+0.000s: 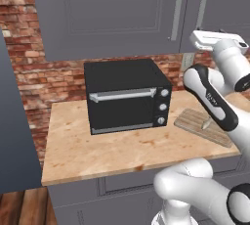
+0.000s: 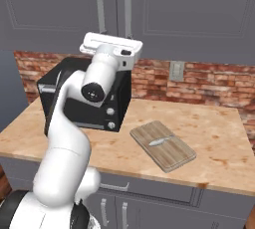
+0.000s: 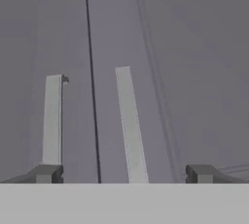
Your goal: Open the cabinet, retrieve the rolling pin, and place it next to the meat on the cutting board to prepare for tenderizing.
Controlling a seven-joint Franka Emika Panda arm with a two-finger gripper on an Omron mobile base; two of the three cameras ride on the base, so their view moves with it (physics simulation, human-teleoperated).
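Since the cabinet (image 3: 146, 47) doors are shut w/ the rolling pin presumably inside, the gripper (image 3: 124, 174) faces the bar handles (image 3: 130, 125) at the doors' meeting edges, jaws wide apart & empty, ready to grab one; cutting board (image 2: 163, 145) waits near counter's (image 2: 219, 138) front edge.

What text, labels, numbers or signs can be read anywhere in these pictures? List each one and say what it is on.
No text can be read.
Robot arm: a small pale marking on the dark forearm cover, too blurred to read.
Toaster oven: three round knobs, no legible markings.
Cabinet, wall outlet and cutting board: no lettering.
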